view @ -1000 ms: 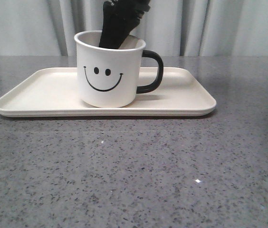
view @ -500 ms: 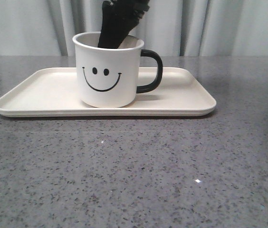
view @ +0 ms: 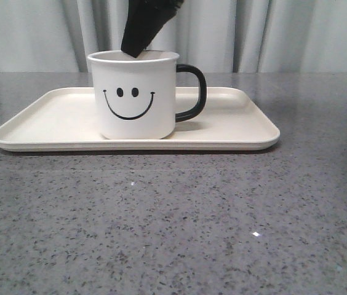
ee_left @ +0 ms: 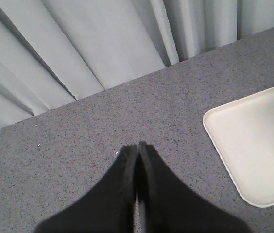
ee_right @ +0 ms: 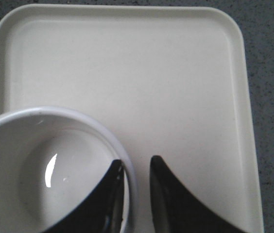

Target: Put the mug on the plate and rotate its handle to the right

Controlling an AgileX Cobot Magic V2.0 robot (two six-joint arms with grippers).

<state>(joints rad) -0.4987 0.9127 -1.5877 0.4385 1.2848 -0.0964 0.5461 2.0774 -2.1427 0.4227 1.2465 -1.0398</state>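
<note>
The white mug (view: 134, 94) is sitting upright on the cream rectangular plate (view: 235, 126), a little left of the plate's middle, its smiley face turned toward the near side. Its black handle (view: 191, 92) is sticking out to the right, so the placing and the turning both look done, or very nearly so.

The right gripper (ee_right: 136, 191) is reaching down from above and straddling the mug's far rim, one finger inside the cup and the other outside the wall. That rim hold would be what lets the arm swing the handle round without touching the handle itself. In the right wrist view a sliver of gap is showing on both sides of the rim, so the jaws appear slackened rather than squeezing; I judge it released, though the margin is slim.

The left gripper (ee_left: 137, 150) is hanging over bare grey table (ee_left: 78, 141) well left of the plate, fingers pressed together with nothing between them, staying out of the way because this job needs only one arm.

Counting: one mug, one handle, one plate, two grippers.
</note>
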